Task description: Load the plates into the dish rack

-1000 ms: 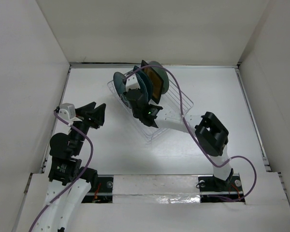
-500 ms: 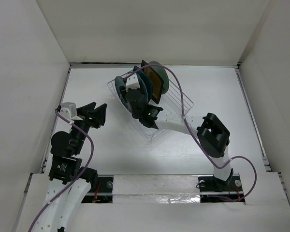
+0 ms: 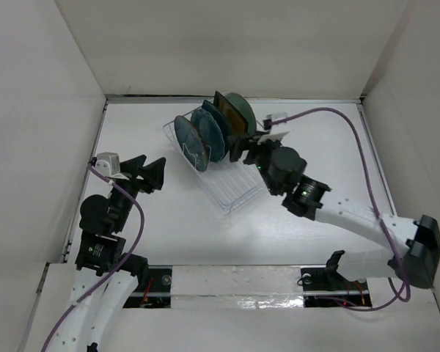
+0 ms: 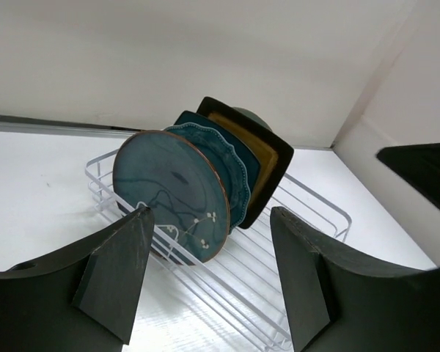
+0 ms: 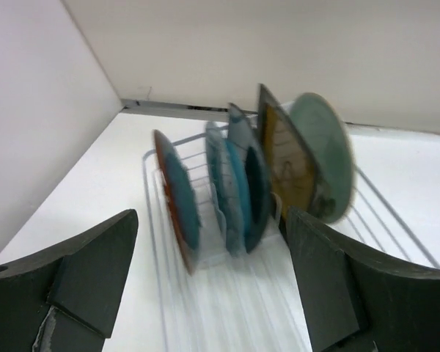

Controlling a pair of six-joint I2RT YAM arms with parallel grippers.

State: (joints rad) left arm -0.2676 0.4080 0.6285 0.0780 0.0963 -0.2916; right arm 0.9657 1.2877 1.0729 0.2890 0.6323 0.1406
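The clear dish rack (image 3: 231,187) holds several plates on edge. The round teal-blue plate (image 3: 190,141) stands at the front, and behind it come the scalloped teal one (image 3: 209,130), a dark teal one, the mustard-yellow square (image 3: 233,119) and the pale green one (image 3: 243,110). My right gripper (image 3: 243,149) hovers open over the rack's bare slots just right of the row, holding nothing. The right wrist view shows the row edge-on: teal-blue plate (image 5: 177,198), mustard plate (image 5: 286,165), green plate (image 5: 323,158). My left gripper (image 3: 148,173) is open and empty, left of the rack. It faces the teal-blue plate (image 4: 169,191).
White walls close in the table on the left, back and right. The right arm's forearm (image 3: 352,216) stretches low across the table's right half. A purple cable (image 3: 352,125) arcs above it. The rack (image 4: 279,293) lies diagonally, its near end without plates.
The right gripper has opened and drawn back to the right, away from the front plates, with its arm swung out low and right. The left jaws have widened a little.
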